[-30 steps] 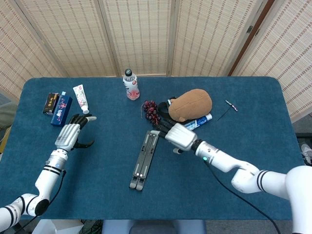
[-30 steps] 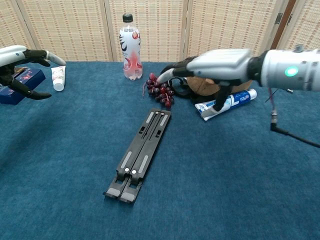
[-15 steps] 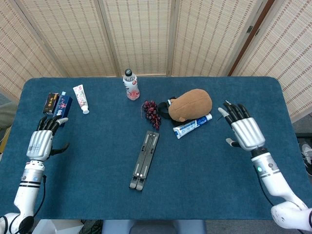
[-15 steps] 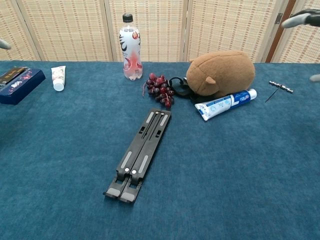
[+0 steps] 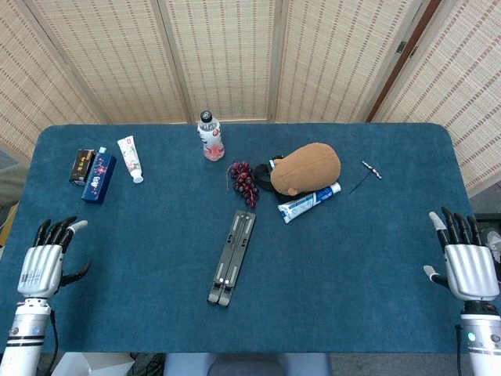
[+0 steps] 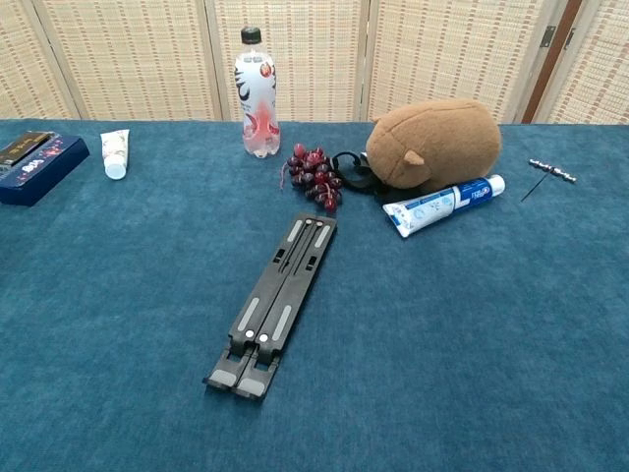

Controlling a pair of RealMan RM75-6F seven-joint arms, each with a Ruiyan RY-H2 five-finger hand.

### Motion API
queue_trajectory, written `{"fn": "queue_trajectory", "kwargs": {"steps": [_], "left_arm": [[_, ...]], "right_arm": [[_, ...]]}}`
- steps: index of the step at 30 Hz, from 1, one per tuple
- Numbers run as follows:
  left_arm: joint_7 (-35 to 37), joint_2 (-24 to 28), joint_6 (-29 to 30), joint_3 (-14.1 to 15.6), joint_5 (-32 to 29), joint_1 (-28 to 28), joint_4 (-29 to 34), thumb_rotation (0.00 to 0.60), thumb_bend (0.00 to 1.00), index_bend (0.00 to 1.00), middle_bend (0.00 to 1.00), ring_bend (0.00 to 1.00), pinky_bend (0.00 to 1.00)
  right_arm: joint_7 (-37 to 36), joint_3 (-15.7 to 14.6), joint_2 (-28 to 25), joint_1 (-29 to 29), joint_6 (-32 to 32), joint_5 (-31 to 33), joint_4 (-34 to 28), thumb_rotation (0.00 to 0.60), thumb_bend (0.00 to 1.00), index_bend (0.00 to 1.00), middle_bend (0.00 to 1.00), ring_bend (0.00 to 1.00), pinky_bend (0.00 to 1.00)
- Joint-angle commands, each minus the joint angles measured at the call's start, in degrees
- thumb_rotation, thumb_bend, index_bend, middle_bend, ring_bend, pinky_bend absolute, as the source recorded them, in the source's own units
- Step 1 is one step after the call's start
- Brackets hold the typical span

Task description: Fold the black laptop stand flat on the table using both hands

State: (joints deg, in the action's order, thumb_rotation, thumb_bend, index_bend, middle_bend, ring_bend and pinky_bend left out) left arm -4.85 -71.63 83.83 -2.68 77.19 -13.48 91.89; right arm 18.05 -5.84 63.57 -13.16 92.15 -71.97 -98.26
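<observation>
The black laptop stand [image 5: 232,256] lies folded flat near the middle of the blue table [image 5: 368,258], a slim bar running on a slant, its far end pointing toward the bunch of dark grapes [image 5: 243,180]. Nobody's touching it: the left hand [image 5: 46,259] hovers at the near left edge, fingers spread and holding nothing, and the right hand [image 5: 464,262] sits at the near right edge, fingers straight ahead and apart, empty too, both well apart from the stand. Just beyond the grapes there's the brown plush toy [image 5: 306,168], with a toothpaste tube [image 5: 309,202] lying beside it. At the back stands a drink bottle [image 5: 210,135], upright. Over on the far left, a dark blue box [image 5: 99,177] with a white tube [image 5: 130,158] beside it.
</observation>
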Motion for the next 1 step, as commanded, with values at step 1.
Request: {"fn": "queue_trajectory", "kwargs": {"steps": [1], "left_arm": [[-2.07, 0.58, 1.77, 1.43, 1.77, 1.62, 1.67, 0.600, 0.22, 0.19, 0.14, 0.14, 0.00]], "right_arm": [[-0.54, 0.16, -0.01, 1.91, 1.19, -1.19, -0.37, 0.600, 0.07, 0.00, 0.00, 0.00, 0.00]]}}
